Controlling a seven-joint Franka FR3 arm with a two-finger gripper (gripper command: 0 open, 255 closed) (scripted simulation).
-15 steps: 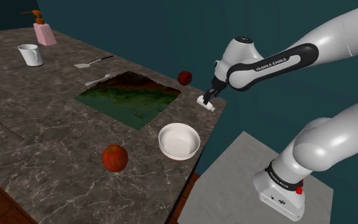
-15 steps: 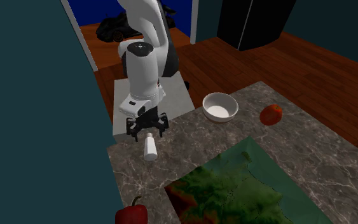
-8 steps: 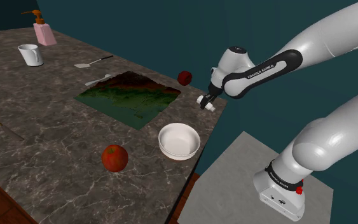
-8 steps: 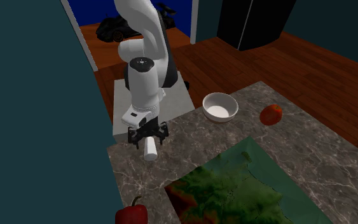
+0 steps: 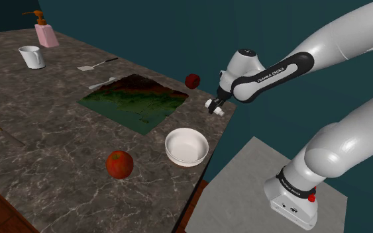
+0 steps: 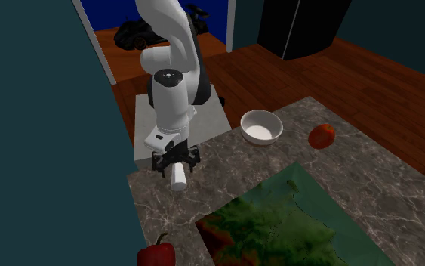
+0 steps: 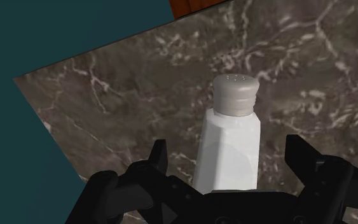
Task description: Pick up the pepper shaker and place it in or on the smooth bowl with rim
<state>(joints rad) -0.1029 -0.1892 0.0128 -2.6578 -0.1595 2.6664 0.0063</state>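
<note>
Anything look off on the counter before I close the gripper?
Yes: the pepper shaker lies on its side near a corner of the marble counter, with its cap pointing away from the gripper. The open fingers straddle it without touching. Nothing looks spilled or damaged.

In the wrist view, the lower end of the white faceted pepper shaker with a grey cap point(image 7: 228, 137) is hidden behind the body of the all-black two-finger gripper point(image 7: 228, 147). The second exterior view's bottom edge cuts off the red bell pepper point(image 6: 155, 252) at the dark marble counter point(image 6: 369, 181)'s wall-side edge and the green-and-brown relief mat point(image 6: 278, 219). The dark slender thing point(image 5: 2, 131) by the counter's edge at the shoulder view's left is too small to identify.
</note>
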